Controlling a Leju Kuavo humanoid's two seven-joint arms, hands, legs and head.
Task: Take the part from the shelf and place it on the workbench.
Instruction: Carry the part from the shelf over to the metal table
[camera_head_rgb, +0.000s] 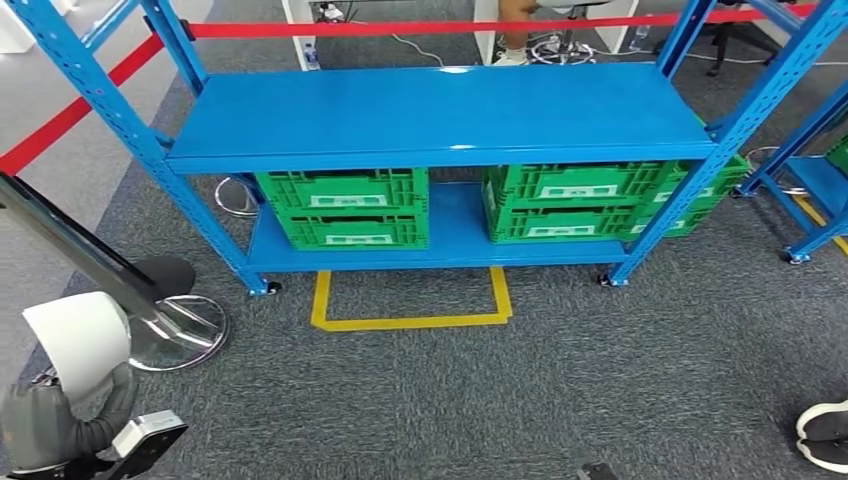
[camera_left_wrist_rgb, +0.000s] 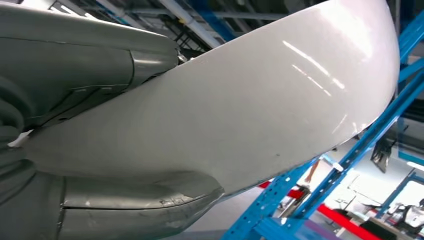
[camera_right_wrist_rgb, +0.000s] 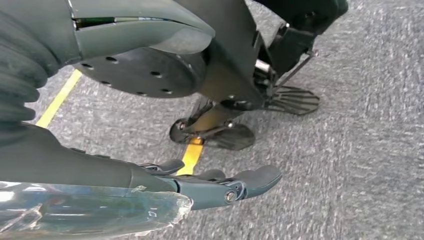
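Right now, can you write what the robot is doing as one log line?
left hand: holds white part | right hand: open, hanging over carpet | blue shelf: ahead, top bare

The white curved part (camera_head_rgb: 75, 338) sits gripped in the left robot hand (camera_head_rgb: 60, 425), off the blue shelf (camera_head_rgb: 440, 115)

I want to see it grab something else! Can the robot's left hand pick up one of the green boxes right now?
Probably not. The left hand already holds the white part, and the green crates sit low on the blue shelf, well ahead across the carpet.
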